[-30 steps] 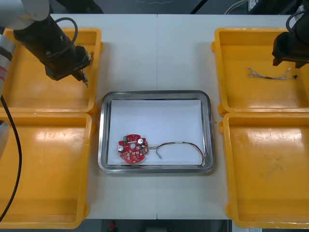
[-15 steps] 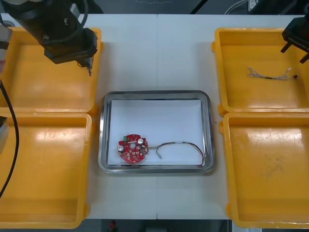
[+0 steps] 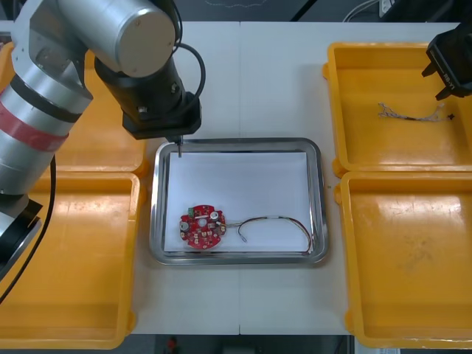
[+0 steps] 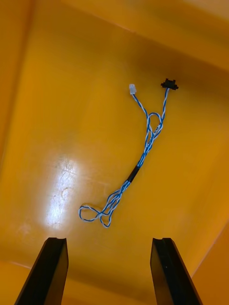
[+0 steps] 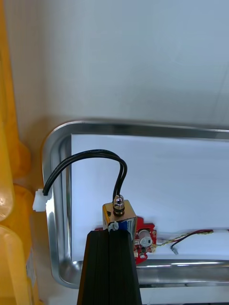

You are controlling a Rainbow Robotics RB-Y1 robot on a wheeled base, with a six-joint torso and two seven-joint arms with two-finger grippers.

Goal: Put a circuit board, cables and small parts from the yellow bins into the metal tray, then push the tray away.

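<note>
The left hand [image 3: 177, 145] is held over the far left corner of the metal tray [image 3: 240, 142], its fingers pinched on a small metal part [image 5: 119, 214]. A black cable [image 5: 90, 159] loops from this part out to the tray's rim. A circuit board [image 3: 202, 226] and a red and yellow cable [image 3: 276, 220] lie in the tray's near half, apart from that hand. The right hand [image 4: 109, 241] is held spread above a blue and white cable [image 4: 143, 147] in the far right yellow bin [image 3: 369, 96].
</note>
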